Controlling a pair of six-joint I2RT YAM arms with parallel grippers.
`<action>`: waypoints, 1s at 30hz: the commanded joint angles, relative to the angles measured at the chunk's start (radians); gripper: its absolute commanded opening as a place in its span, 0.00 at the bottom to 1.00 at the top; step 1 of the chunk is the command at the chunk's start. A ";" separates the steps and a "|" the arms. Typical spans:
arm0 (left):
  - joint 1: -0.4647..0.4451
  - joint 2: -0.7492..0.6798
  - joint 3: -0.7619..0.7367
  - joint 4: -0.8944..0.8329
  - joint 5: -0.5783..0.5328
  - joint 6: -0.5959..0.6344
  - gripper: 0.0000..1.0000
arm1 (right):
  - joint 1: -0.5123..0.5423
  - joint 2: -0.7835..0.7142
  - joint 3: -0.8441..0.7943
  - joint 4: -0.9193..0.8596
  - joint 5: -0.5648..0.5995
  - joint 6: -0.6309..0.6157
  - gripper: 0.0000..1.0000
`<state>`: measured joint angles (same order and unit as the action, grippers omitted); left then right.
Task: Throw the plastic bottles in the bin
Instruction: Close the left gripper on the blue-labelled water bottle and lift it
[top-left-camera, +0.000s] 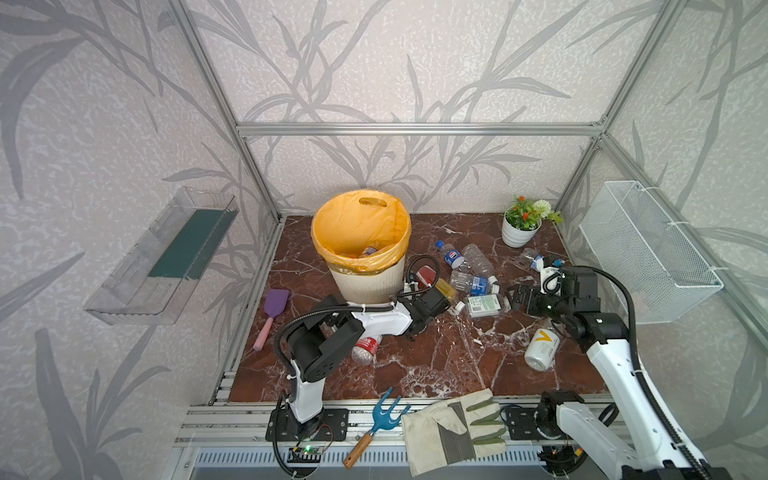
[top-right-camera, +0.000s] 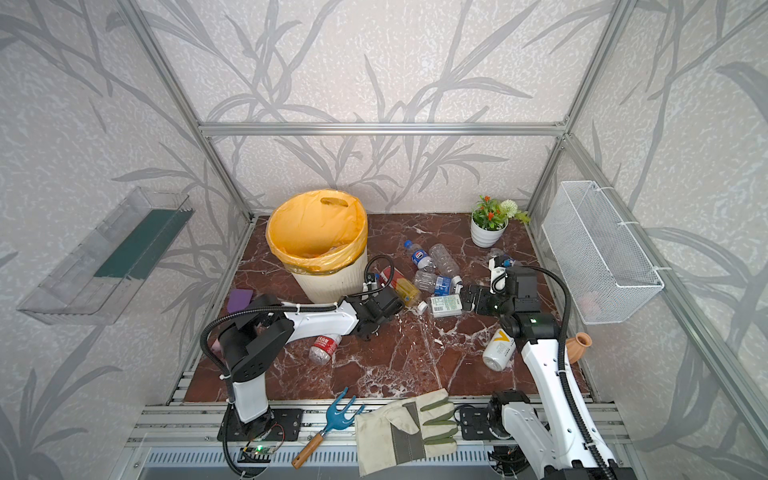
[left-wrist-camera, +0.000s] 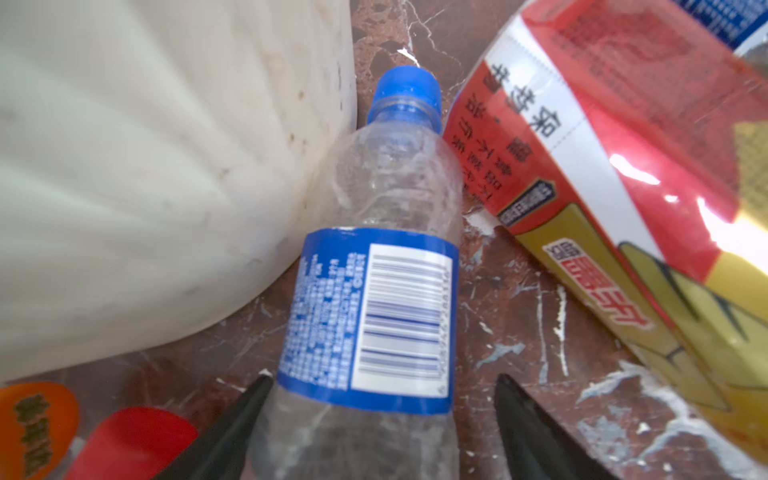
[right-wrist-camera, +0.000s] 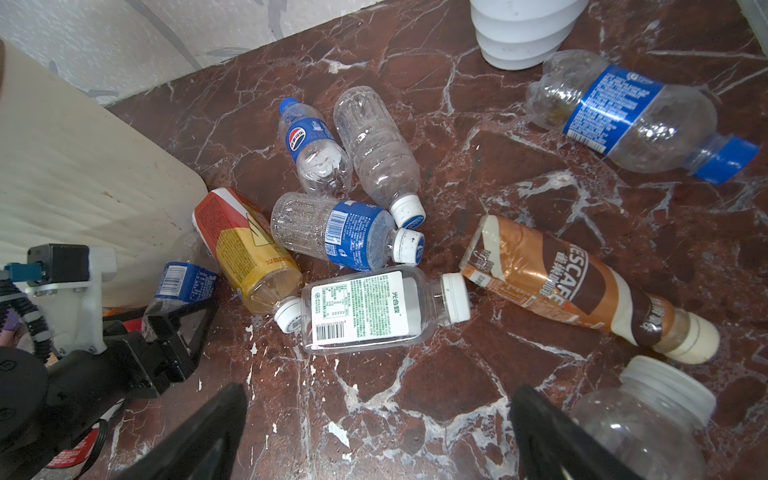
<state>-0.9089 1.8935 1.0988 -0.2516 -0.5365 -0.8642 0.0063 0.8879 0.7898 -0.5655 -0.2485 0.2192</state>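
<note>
The bin (top-left-camera: 365, 282), a cream ribbed pail with an orange-yellow liner, stands at the back left, with a bottle visible inside. A clear blue-label, blue-cap bottle (left-wrist-camera: 374, 307) lies against its base. My left gripper (left-wrist-camera: 384, 376) straddles this bottle's lower body, open: one finger touches it, the other stands apart. Beside it lies a red-and-yellow bottle (left-wrist-camera: 623, 216). Several plastic bottles (right-wrist-camera: 353, 232) lie clustered mid-table, among them a green-label one (right-wrist-camera: 365, 309) and a brown coffee one (right-wrist-camera: 561, 282). My right gripper (right-wrist-camera: 380, 390) hangs open over bare marble next to them.
A red-label bottle (top-left-camera: 365, 347) lies under the left arm and a white one (top-left-camera: 540, 349) near the right arm. A flower pot (top-left-camera: 519, 230) stands back right, a wire basket (top-left-camera: 648, 257) hangs on the right wall. A purple scoop (top-left-camera: 274, 307), blue fork (top-left-camera: 384, 415) and glove (top-left-camera: 453, 428) lie nearby.
</note>
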 joint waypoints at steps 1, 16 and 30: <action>-0.002 0.017 0.024 -0.023 -0.018 -0.004 0.72 | -0.006 -0.009 -0.011 0.011 -0.016 -0.007 0.99; -0.005 0.009 0.023 -0.039 -0.002 0.006 0.47 | -0.011 -0.017 -0.010 0.009 -0.021 -0.012 0.99; -0.041 -0.176 -0.034 -0.145 -0.080 -0.013 0.42 | -0.014 -0.017 -0.015 0.021 -0.031 -0.010 0.99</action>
<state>-0.9436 1.7851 1.0878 -0.3416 -0.5518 -0.8516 -0.0032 0.8810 0.7876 -0.5617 -0.2638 0.2150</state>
